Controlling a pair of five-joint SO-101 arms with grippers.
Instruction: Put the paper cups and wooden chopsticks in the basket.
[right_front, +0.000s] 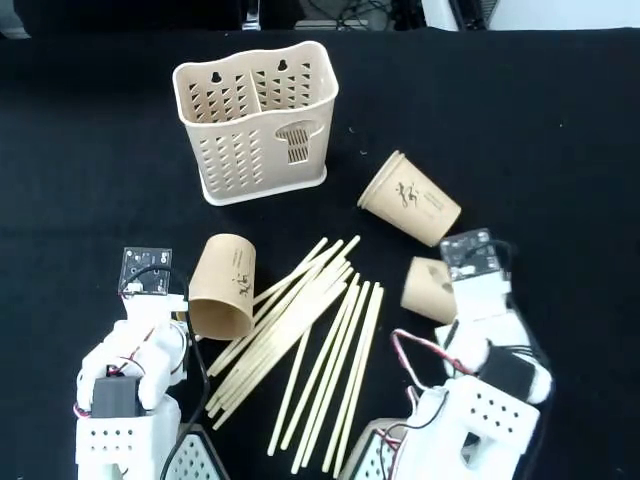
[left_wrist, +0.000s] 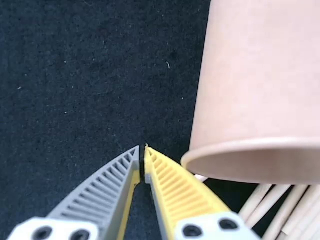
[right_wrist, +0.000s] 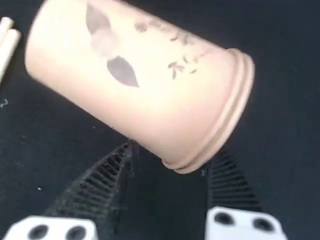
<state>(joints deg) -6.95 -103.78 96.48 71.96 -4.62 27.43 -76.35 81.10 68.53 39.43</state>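
A beige slotted basket (right_front: 255, 120) stands upright at the back of the black table. Three paper cups lie on their sides: one (right_front: 222, 285) beside my left arm (right_front: 135, 340), one (right_front: 408, 198) at mid right, one (right_front: 430, 290) partly under my right arm (right_front: 480, 330). Several wooden chopsticks (right_front: 300, 340) lie fanned between the arms. My left gripper (left_wrist: 142, 150) is shut and empty over bare cloth, just beside the cup (left_wrist: 260, 90). My right gripper (right_wrist: 174, 150) is open, its fingers (right_wrist: 100, 185) either side of the rim end of a cup (right_wrist: 140, 80).
The black table (right_front: 90, 180) has free cloth to the left of the basket and at the far right. Chopstick ends (left_wrist: 280, 210) lie under the rim of the cup by the left gripper, and two more chopstick tips (right_wrist: 7, 30) lie beyond the cup at the right gripper.
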